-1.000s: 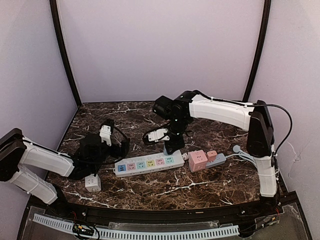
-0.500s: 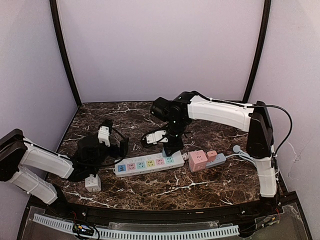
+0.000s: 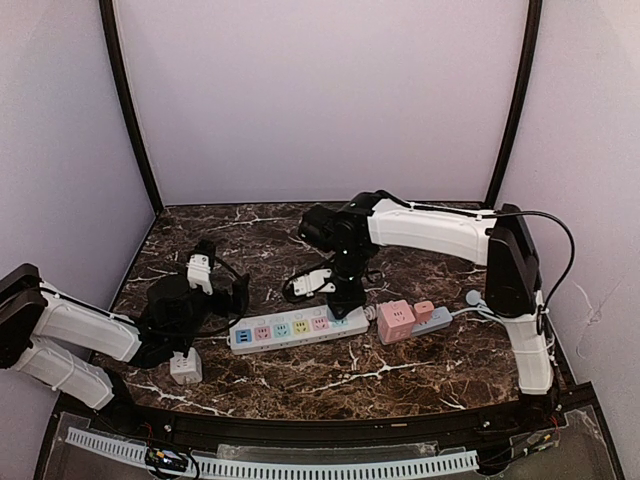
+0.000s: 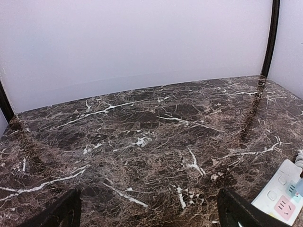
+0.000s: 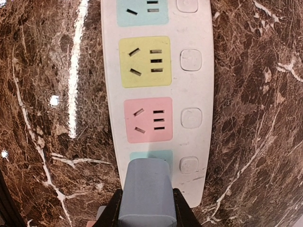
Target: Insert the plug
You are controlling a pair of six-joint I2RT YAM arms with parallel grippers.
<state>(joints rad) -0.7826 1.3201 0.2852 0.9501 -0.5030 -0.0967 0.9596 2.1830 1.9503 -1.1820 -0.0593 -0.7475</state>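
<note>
- The fingers [image 5: 113, 213] of the right gripper [image 5: 144, 213] press on the two sides of a grey-blue plug [image 5: 144, 187], holding it firmly between them.
- The plug stands over the teal socket at the right-hand end of the white power strip [image 5: 189, 85] and covers the lower part of that socket. Whether its prongs are in the slots cannot be told.
- Next along the strip, away from the plug, come a pink socket, a yellow one and a pale blue one, each with a white button beside it.
- The fingers [image 4: 64, 213] of the left gripper [image 4: 149, 215] are spread wide with nothing between them. They point across bare marble, and one end of the strip shows at the lower right of the left wrist view.
- In the top view the strip lies across the middle of the dark marble table [image 3: 420, 370], with the right arm reaching down to its right end and the left gripper just off its left end.
- A pink cube socket [image 3: 396, 320] sits just beside the strip's right end.
- A white adapter cube [image 3: 185, 367] sits near the table's front edge, under the left arm.
</note>
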